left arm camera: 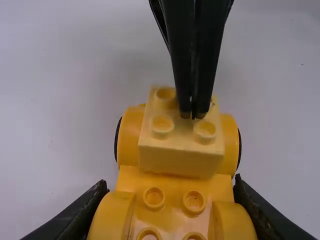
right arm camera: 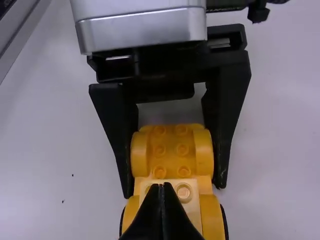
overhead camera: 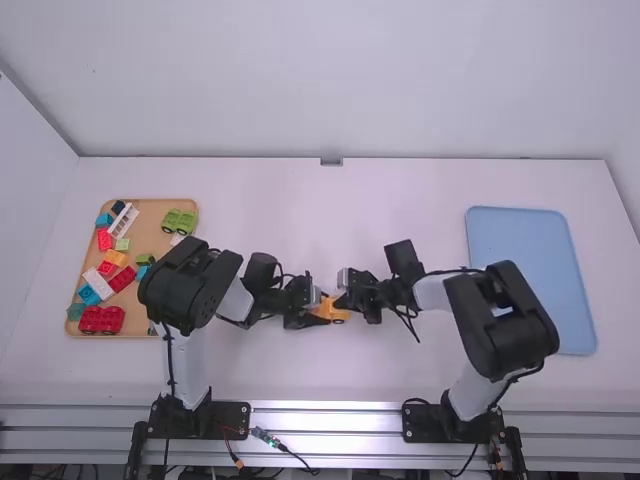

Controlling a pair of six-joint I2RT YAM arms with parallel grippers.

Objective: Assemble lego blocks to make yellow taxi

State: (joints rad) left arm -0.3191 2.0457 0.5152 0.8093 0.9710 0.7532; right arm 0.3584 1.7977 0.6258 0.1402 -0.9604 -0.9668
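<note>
Taxi [right arm camera: 171,160]: right wrist view shows left hand [overhead camera: 322,311] clasping.

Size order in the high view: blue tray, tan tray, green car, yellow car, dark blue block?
1. Tan tray, blue tray: too alike to rank
2. Green car, yellow car: unsure, the yellow one is partly covered
3. Dark blue block

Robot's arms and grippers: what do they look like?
The left arm and right arm have white links, bulky black joints and thin black cables. The left gripper has angular black fingers and a silver-grey block; the right gripper has the same.
</note>
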